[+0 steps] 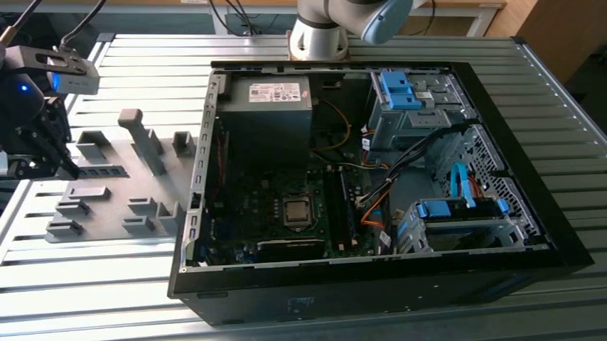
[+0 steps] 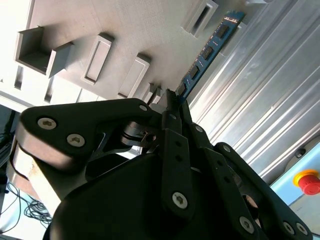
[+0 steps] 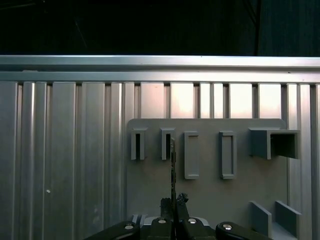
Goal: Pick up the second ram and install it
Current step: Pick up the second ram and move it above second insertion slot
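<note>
Black gripper [image 2: 172, 102] is shut tight on the second ram [image 2: 206, 52], pinching one end of the thin stick. Both are above the grey tray [image 1: 104, 202], at the exterior view's left, beside the open computer case [image 1: 332, 298].

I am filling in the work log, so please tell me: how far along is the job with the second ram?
Done: the tool is shut on the second ram. In hand: the ram is held at the grey fixture tray, apart from the open computer case. Left: the ram is not yet installed in the case.
</note>
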Action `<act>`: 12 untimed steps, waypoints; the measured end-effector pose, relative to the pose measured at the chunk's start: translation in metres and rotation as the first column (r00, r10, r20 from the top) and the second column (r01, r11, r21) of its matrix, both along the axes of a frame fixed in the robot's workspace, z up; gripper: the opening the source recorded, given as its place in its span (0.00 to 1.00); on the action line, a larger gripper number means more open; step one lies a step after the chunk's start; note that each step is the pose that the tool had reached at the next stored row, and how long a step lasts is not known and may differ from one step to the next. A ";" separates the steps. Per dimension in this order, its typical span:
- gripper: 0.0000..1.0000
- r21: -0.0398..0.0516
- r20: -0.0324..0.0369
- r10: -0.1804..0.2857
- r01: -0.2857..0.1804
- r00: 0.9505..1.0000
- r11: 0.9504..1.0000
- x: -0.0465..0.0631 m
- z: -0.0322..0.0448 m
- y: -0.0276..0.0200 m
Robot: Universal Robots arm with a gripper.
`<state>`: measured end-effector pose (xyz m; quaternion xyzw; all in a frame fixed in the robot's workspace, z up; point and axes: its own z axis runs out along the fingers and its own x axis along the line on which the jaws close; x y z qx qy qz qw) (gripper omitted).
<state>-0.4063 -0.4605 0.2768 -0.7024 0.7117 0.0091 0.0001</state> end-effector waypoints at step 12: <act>0.14 0.000 0.000 0.000 0.000 1.000 1.000 0.000 0.0032 0.0000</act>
